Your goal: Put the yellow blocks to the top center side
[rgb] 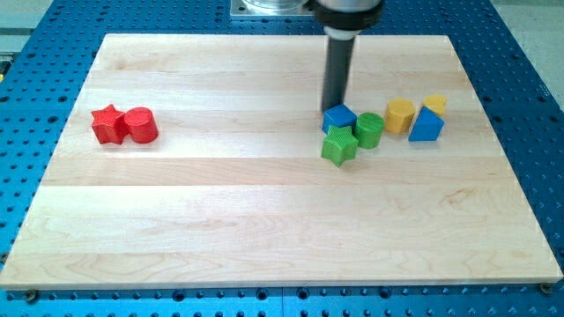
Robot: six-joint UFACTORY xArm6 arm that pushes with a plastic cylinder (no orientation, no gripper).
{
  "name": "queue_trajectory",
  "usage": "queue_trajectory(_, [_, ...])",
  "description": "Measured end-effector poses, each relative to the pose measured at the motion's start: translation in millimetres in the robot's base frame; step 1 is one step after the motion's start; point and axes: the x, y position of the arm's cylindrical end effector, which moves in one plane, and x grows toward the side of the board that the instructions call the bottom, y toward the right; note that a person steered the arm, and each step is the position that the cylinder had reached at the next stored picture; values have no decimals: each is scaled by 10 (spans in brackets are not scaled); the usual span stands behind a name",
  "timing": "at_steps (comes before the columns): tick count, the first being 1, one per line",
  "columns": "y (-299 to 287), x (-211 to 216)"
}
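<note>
Two yellow blocks lie at the view's right: a yellow hexagonal block (399, 114) and a smaller yellow block (435, 105) behind a blue triangular block (426, 126). My tip (334, 108) stands at the upper left edge of a blue cube (340, 118), touching or nearly touching it. The tip is well to the left of both yellow blocks. A green cylinder (369, 129) and a green star (339, 145) sit just below the blue cube.
A red star (108, 123) and a red cylinder (141, 125) lie together at the view's left. The wooden board (264, 220) rests on a blue perforated table. The arm's dark body hangs over the board's top edge.
</note>
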Motion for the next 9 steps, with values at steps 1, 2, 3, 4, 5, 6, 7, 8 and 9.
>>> queue_trajectory(1, [624,-342])
queue_trajectory(2, [1462,-370])
queue_trajectory(3, [1855,-117])
queue_trajectory(4, [1538,190])
queue_trajectory(5, [1148,283])
queue_trajectory(6, [965,283])
queue_trajectory(7, [740,282])
queue_trajectory(8, [355,435])
queue_trajectory(9, [31,475])
